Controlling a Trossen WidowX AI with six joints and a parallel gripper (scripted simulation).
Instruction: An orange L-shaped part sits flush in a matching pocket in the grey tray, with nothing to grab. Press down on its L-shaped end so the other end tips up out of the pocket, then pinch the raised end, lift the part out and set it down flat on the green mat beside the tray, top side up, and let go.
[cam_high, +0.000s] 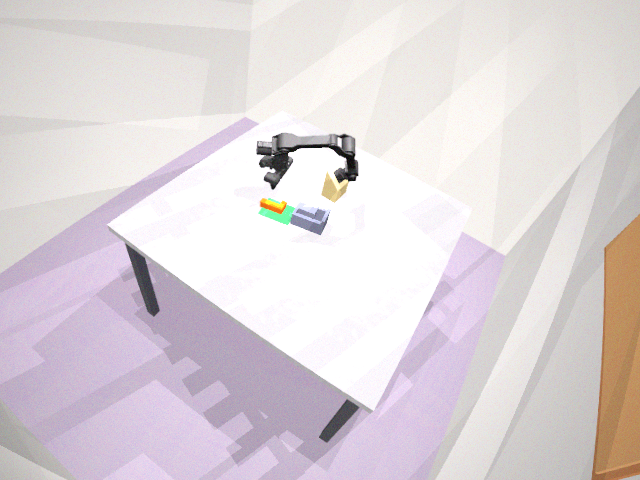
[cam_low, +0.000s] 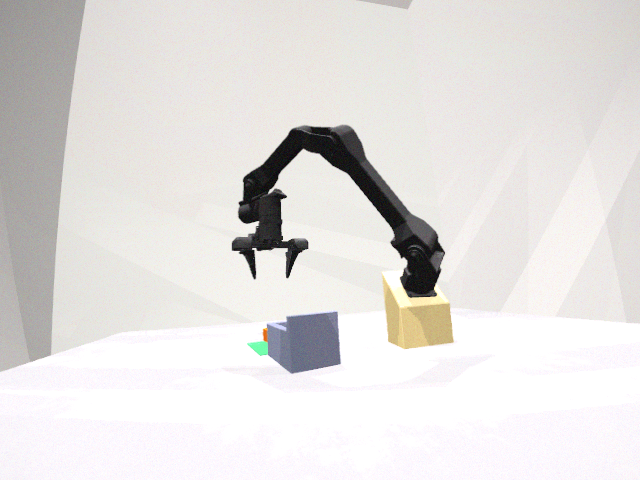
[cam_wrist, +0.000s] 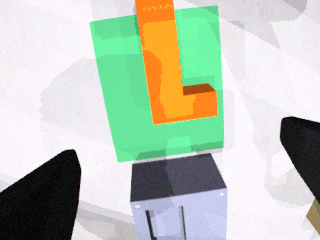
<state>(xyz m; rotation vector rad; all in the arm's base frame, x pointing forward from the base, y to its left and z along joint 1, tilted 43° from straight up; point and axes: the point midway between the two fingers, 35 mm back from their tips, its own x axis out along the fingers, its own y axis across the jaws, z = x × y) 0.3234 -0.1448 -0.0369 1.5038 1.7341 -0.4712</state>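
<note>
The orange L-shaped part (cam_high: 272, 205) (cam_low: 265, 334) (cam_wrist: 162, 70) lies on the green mat (cam_high: 281, 219) (cam_low: 256, 348) (cam_wrist: 120, 100), its L-shaped face up. It looks flat. In the wrist view its long arm reaches past the mat's far edge, and its L-shaped end is on the mat, towards the tray. The grey tray (cam_high: 308, 223) (cam_low: 312, 341) (cam_wrist: 172, 177) stands beside the mat with its pocket empty. My gripper (cam_low: 270, 277) (cam_wrist: 182, 144) is open with nothing between its fingers, well above the part and the tray. In the exterior view the tray hides most of the part.
The arm's tan wedge-shaped base block (cam_high: 333, 189) (cam_low: 426, 325) stands behind the tray in the top view and to its right in the exterior view. The tray's wall is higher at one end. All of these stand on the white table (cam_high: 258, 258) (cam_low: 310, 413).
</note>
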